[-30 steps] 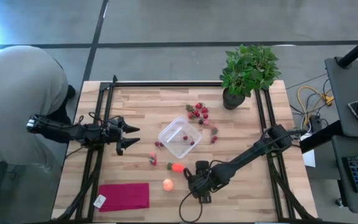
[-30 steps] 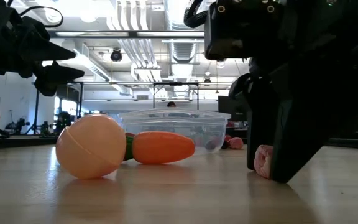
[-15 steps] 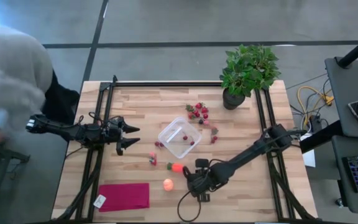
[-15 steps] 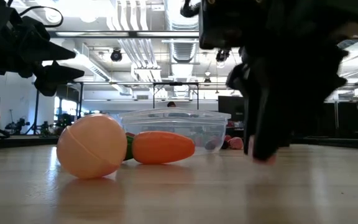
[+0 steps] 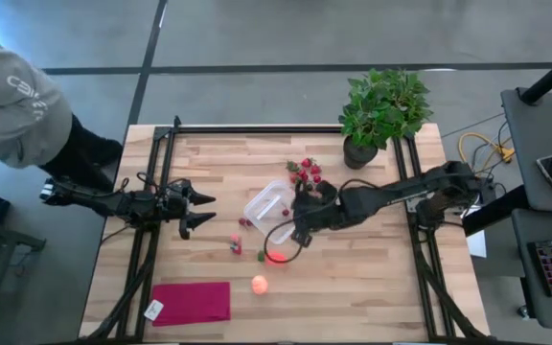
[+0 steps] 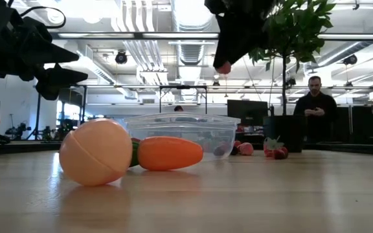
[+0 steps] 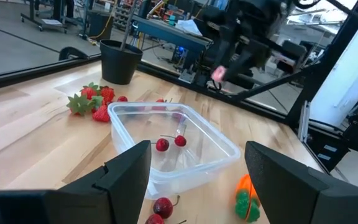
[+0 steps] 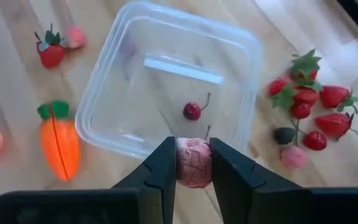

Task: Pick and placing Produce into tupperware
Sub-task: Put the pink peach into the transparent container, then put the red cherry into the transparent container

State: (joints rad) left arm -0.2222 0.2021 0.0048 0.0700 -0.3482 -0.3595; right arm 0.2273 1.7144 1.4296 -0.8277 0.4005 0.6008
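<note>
The clear square tupperware (image 5: 268, 211) (image 8: 166, 93) stands mid-table with two dark-red cherries (image 8: 192, 111) inside. My right gripper (image 5: 300, 215) (image 8: 194, 180) hovers above its right side, shut on a pink berry piece (image 8: 194, 163). The carrot-shaped piece (image 5: 274, 256) (image 6: 168, 153) and the pale orange round fruit (image 5: 259, 284) (image 6: 96, 152) lie on the table nearer the near edge. More red berries (image 5: 305, 172) lie beyond the tupperware. My left gripper (image 5: 202, 211) (image 7: 197, 180) waits open at the table's left, pointing at the tupperware (image 7: 173, 143). My right gripper pinches the pink berry piece (image 6: 223, 66) between its two fingers (image 8: 163, 168), one on either side of it, coming from above and pointing down. The piece is lifted clear, well above the tupperware's rim.
A potted plant (image 5: 381, 110) stands at the far right corner. A magenta cloth (image 5: 192, 302) lies at the near left. Loose berries (image 5: 236, 245) lie left of the carrot piece. A person in grey (image 5: 8, 96) stands left of the table, and another (image 6: 315, 97) is far behind.
My right gripper has risen from the table near the near edge, carrying the pink berry piece clear of the wood, and has swung toward the far edge until it is over the tupperware. The person at the left has moved.
</note>
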